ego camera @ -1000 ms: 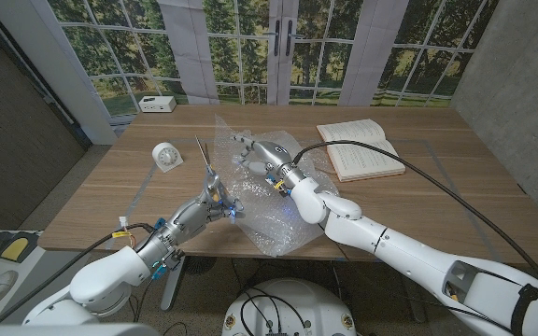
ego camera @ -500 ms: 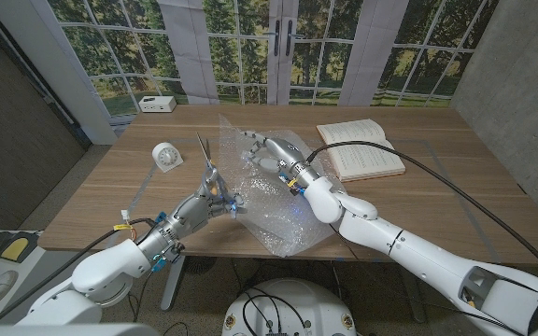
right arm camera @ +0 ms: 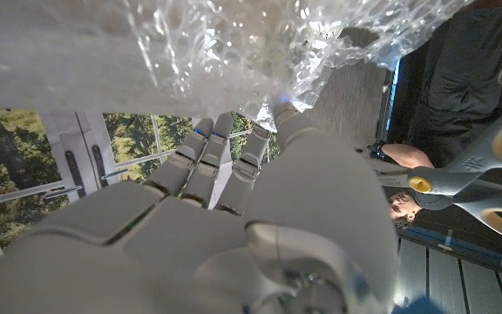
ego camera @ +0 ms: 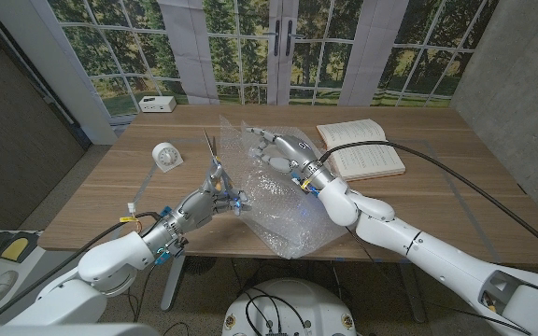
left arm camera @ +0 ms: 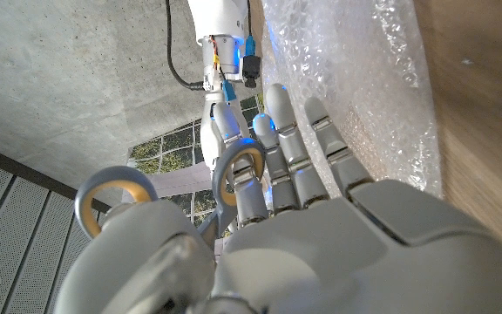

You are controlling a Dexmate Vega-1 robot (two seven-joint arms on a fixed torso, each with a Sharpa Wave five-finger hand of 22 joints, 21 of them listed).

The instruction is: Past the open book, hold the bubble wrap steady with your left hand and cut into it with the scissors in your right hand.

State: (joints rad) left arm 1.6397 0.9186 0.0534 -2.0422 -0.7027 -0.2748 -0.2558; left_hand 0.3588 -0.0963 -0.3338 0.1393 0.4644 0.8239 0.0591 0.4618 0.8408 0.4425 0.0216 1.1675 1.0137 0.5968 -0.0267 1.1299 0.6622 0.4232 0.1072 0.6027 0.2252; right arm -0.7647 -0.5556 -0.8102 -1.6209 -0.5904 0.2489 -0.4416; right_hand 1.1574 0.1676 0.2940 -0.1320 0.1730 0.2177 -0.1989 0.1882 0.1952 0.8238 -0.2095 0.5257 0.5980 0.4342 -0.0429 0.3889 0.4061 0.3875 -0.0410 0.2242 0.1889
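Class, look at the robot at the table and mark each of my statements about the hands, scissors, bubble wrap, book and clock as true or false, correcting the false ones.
1. The left hand holds the scissors. True.
2. The right hand rests on the bubble wrap. True.
3. The book lies closed. False: it lies open, pages up.
4. The scissors' blades point down into the table. False: they point up and away from the robot, above the wrap's left edge.
5. A small white clock stands on the table left of the bubble wrap. True.
6. The book lies under the bubble wrap. False: it lies on bare wood to the right of the wrap.
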